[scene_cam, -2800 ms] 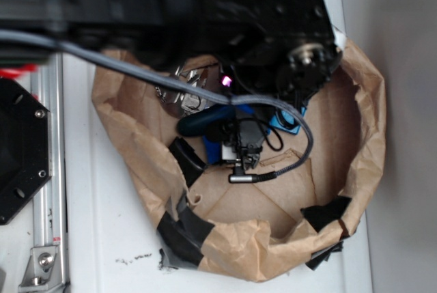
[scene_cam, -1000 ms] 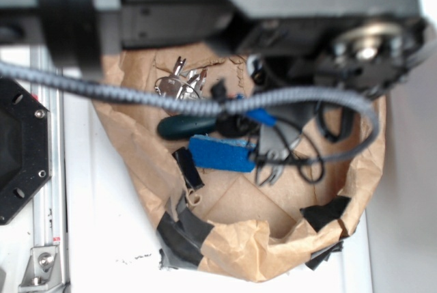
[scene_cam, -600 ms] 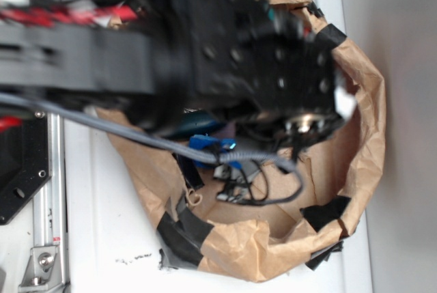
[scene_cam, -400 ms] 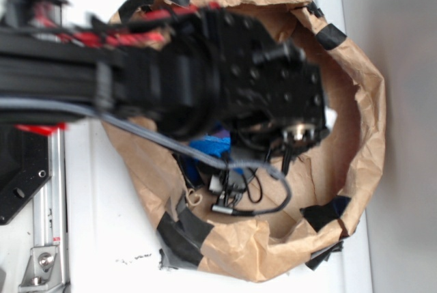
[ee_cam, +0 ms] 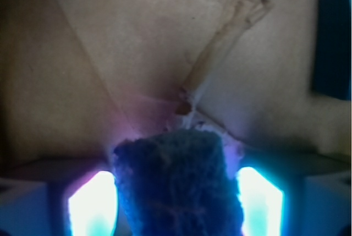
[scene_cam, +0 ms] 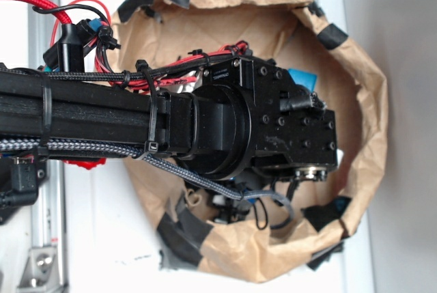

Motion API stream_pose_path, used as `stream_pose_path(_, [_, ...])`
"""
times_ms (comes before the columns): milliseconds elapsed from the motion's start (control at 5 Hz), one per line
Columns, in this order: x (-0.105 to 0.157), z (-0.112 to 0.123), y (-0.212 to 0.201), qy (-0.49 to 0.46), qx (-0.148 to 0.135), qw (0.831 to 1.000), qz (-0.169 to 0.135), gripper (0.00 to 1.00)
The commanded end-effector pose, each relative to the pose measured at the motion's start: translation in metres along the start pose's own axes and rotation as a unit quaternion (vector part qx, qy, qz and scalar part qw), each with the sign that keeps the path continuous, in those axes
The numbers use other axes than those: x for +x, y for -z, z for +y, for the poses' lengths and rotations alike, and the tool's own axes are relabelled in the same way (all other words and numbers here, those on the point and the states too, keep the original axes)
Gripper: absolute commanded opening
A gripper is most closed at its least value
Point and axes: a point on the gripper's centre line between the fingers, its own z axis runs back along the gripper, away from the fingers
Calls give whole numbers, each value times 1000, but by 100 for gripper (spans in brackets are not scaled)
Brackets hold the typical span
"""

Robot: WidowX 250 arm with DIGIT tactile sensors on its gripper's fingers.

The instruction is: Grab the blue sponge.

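Observation:
The blue sponge [ee_cam: 176,175], dark and rough, fills the lower middle of the wrist view. My gripper [ee_cam: 177,206] is shut on the sponge, with one glowing finger [ee_cam: 92,203] pressed against its left side and the other [ee_cam: 259,200] against its right. Brown paper bag floor [ee_cam: 137,43] lies beyond the sponge. In the exterior view the black arm and wrist [scene_cam: 273,129] reach over the bag and hide both the sponge and the fingers.
The crumpled brown paper bag [scene_cam: 365,102], patched with black tape [scene_cam: 179,235], rings the work area. Another blue object lies at the right edge of the wrist view [ee_cam: 333,40] and peeks out beside the wrist [scene_cam: 302,76]. Cables hang under the wrist [scene_cam: 263,207].
The arm has swung over the middle of the bag. The sponge, visible in the exterior view a moment ago, is now covered by the wrist.

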Motion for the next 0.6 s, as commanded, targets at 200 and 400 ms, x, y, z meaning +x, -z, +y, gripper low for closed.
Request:
stream_pose_path(200, [-12, -15, -35, 5, 30, 999, 16, 0])
stream_pose_path(400, [-35, 5, -84, -93, 31, 994, -43, 0])
